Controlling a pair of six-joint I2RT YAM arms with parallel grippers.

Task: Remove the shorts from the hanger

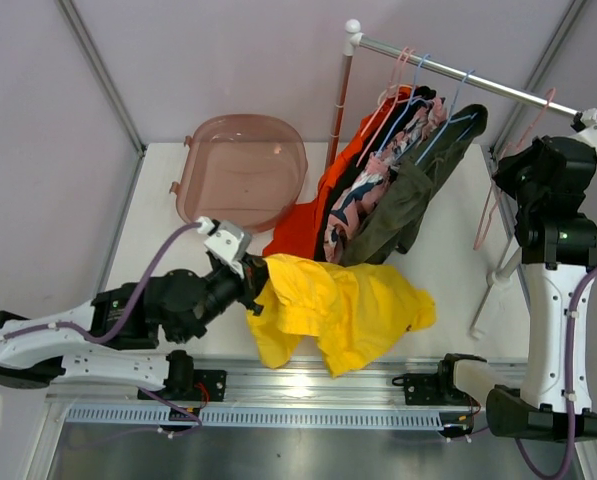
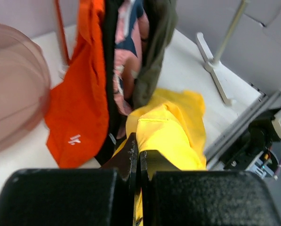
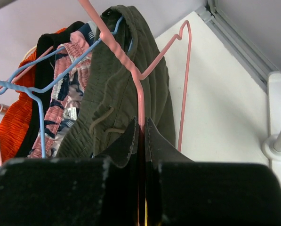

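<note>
White table (image 1: 158, 220) inside pale grey panel walls (image 1: 178, 60); pink translucent tub (image 1: 243, 165) at back left, rail (image 1: 458, 70) at back right carrying 4 hanging shorts (image 1: 378, 195). Left gripper (image 2: 139, 157) pinched shut on the yellow shorts (image 1: 348, 310), which lie spread near the table's front edge. Right gripper (image 3: 141, 134) clamped on a bare pink hanger (image 3: 185, 80).

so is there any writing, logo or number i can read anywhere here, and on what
No words or numbers can be read in any view.
White mark on the orange shorts: a small logo of slanted strokes, no letters.
White tag on the pink patterned shorts: print too small to read.
</note>
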